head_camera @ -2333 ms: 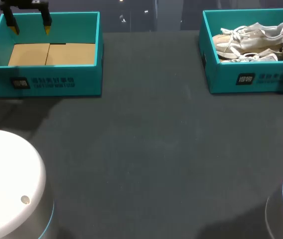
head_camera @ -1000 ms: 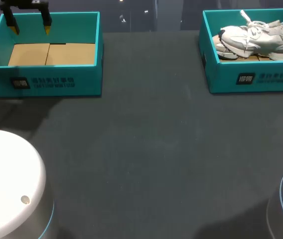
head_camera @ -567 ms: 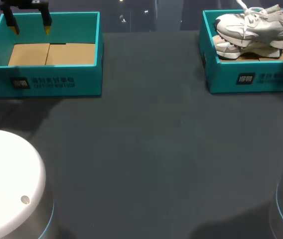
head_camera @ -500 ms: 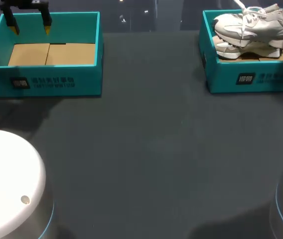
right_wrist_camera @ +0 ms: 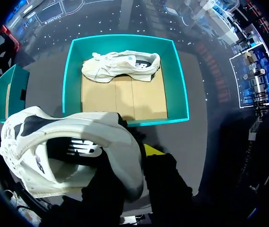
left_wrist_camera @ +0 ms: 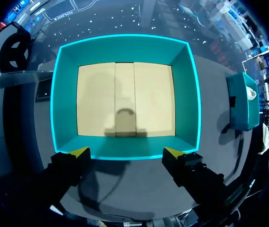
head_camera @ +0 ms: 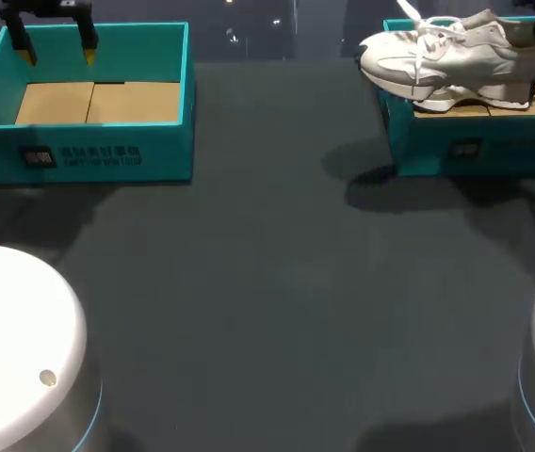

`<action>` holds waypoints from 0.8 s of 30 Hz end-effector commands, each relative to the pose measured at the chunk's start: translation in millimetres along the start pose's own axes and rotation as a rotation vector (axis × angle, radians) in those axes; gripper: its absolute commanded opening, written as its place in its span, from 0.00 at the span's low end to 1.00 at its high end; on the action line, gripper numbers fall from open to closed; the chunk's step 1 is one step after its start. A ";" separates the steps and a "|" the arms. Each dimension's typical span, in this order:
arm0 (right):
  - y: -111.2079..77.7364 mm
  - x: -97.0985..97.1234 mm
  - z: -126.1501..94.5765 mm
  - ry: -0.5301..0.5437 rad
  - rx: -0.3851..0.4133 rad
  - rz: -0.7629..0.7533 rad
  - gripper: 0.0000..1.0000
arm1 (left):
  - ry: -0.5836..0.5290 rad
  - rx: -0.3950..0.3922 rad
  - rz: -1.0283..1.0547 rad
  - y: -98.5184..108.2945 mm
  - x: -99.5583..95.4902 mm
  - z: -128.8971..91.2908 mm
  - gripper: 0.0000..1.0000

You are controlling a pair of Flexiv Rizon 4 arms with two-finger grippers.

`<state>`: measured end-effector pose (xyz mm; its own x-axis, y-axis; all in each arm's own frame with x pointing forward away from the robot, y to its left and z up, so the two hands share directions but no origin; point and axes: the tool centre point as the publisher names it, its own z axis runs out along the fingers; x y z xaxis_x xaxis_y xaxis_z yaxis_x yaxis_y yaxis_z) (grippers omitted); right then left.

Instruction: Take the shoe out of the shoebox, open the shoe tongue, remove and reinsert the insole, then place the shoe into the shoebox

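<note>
The white lace-up sneaker (head_camera: 446, 58) is hanging in the air above the teal cardboard shoebox (head_camera: 494, 155) on the dark counter (head_camera: 277, 282), toe jutting out past that shoebox's left wall, with the right jaws clamping its heel collar from two sides. A second white sneaker (right_wrist_camera: 120, 66) is lying inside that shoebox, against the wall farthest from the right jaws. Well to the left of that shoebox, the left jaws are hovering spread wide, gripping nothing, over the rim of another teal box (head_camera: 98, 155).
</note>
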<state>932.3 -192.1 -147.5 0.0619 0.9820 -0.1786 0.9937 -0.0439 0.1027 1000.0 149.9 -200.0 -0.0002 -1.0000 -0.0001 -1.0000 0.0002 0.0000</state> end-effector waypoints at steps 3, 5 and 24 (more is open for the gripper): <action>-55.8 37.5 -11.7 -0.062 -0.129 0.042 0.00 | 0.000 0.000 0.000 0.0 0.0 0.0 1.00; -65.4 48.9 -13.5 -0.067 -0.106 0.043 0.00 | 0.000 0.000 0.000 0.0 0.0 0.0 1.00; -99.5 79.5 -14.8 -0.113 -0.119 0.015 0.00 | 0.000 0.000 0.000 0.0 0.0 0.0 1.00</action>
<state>859.4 -127.2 -153.8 0.0866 0.9657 -0.2450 0.9806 -0.0392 0.1918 1000.0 150.0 -200.0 -0.0002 -1.0000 0.0000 -1.0000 0.0002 0.0000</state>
